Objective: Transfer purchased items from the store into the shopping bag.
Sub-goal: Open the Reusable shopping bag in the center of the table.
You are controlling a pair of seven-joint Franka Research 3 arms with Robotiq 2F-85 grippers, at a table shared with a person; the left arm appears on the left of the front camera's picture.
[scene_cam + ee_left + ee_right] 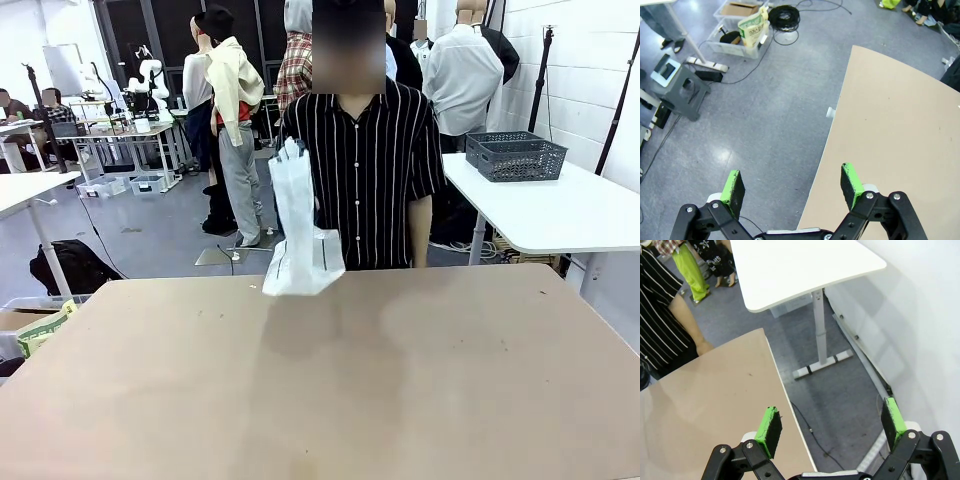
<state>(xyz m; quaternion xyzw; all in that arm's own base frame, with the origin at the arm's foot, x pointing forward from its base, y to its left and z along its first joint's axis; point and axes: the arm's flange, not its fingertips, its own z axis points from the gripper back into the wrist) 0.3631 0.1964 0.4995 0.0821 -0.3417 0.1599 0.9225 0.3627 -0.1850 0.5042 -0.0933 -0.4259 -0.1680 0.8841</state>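
Both the left gripper (792,186) and the right gripper (832,426) have their fingers wide apart and hold nothing. Each sits at the bottom of its wrist view, over the table (890,125) edge and the grey floor. In the upper middle of the front view, a person (375,170) holds the bag (303,235) up by its top, with its bottom over the table's far edge.
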